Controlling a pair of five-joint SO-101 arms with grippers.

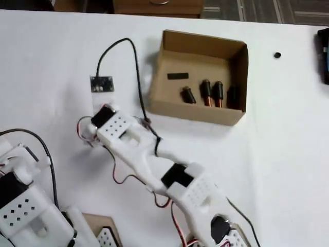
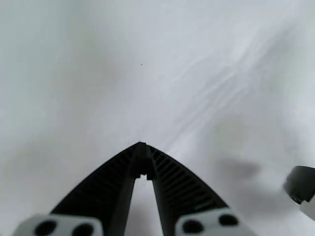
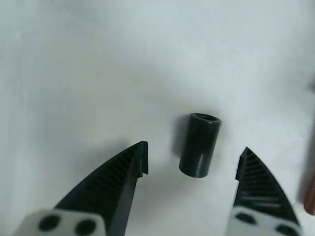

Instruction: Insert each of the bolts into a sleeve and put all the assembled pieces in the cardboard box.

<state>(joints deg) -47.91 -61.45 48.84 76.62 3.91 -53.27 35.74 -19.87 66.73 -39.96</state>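
- Your right gripper [image 3: 194, 151] has its fingers spread wide and holds nothing.
- A black sleeve [image 3: 199, 145] rests on the white tabletop [image 3: 74, 59] between those fingers and touches neither of them.
- A copper-coloured piece [image 3: 310, 196] sits just outside one of the right fingers.
- Your left gripper [image 2: 141, 147] has its fingers closed tip to tip, with nothing between them, over the white tabletop.
- In the high view, the cardboard box [image 1: 190, 110] stands on the far side, right of centre.
- Several assembled pieces [image 1: 206, 92], copper bolts in black sleeves, lie side by side in the box, toward its right half.
- A white arm [image 1: 139, 149] stretches from the near edge toward the far left and ends just left of the box.
- A small black piece [image 1: 277, 54] sits on the tabletop to the right of the box, apart from it.
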